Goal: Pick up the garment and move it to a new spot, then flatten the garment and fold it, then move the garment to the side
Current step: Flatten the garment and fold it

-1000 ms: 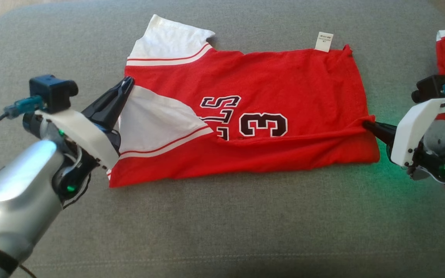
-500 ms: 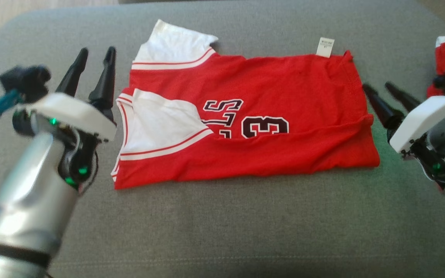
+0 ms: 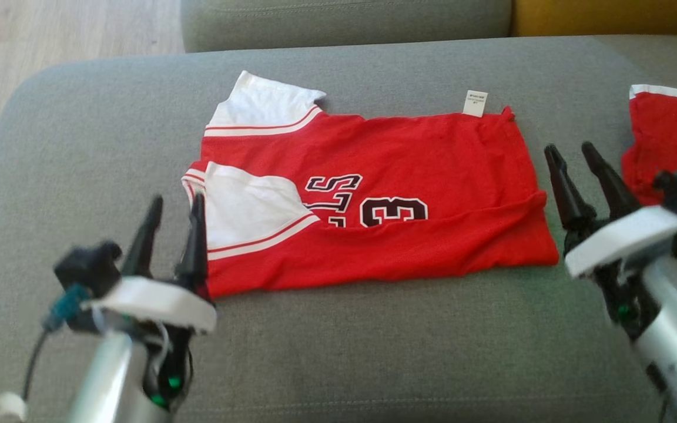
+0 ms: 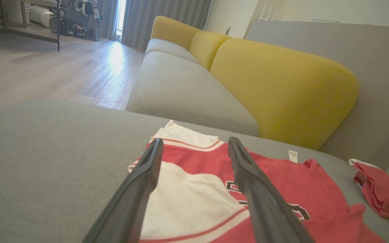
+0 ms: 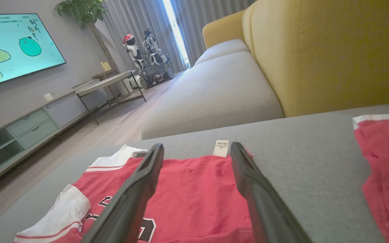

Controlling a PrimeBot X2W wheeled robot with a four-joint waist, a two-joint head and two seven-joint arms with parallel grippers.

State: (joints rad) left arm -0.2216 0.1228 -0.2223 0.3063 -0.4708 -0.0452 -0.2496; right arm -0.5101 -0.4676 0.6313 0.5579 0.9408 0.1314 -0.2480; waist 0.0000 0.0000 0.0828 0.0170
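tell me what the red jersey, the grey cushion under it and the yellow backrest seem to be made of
Red jersey: soft matte knit, probably cotton or a blend; it creases and folds limply.
Grey cushion: woven upholstery cloth, matte and flecked, with a stitched seam near the front.
Yellow backrest: padded fabric upholstery, matte with fine grain; the fibre is unclear.

Bare grey cushion (image 3: pixel 338 352) gives open room in front of and left of the folded red jersey (image 3: pixel 421 147). A second red garment (image 3: pixel 662 141) crowds the right edge; a sofa (image 3: pixel 344 23) borders the far side.
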